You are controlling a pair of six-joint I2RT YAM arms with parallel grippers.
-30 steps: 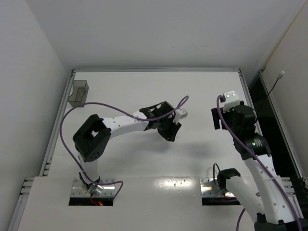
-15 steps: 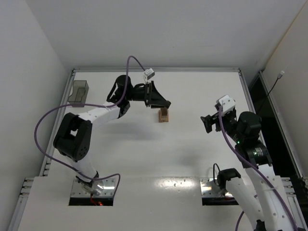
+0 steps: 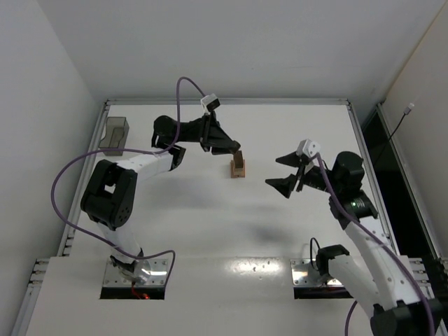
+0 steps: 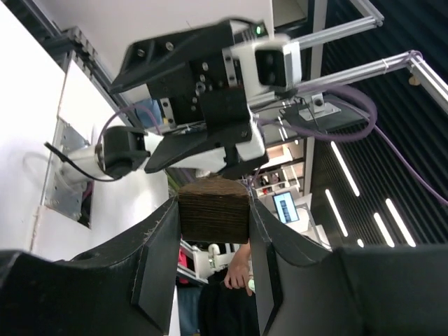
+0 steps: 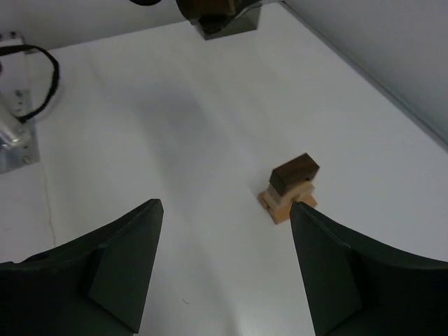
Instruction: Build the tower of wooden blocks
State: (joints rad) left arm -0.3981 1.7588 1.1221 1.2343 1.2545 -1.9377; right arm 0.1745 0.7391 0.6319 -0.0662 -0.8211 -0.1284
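We are swinging the left arm out of its folded crouch over the middle of the table (image 3: 210,224) and stretching it toward the far side. The wood block tower (image 3: 239,168), hidden under that arm a second ago, is now showing, and the left claw (image 3: 236,148), clamped on a dark brown block (image 4: 213,210), is slightly farther from the tower than half a second ago. We are leaning the right arm in from the right edge, and the right claw (image 3: 274,172) is travelling left, turning its wide-apart jaws toward the tower.
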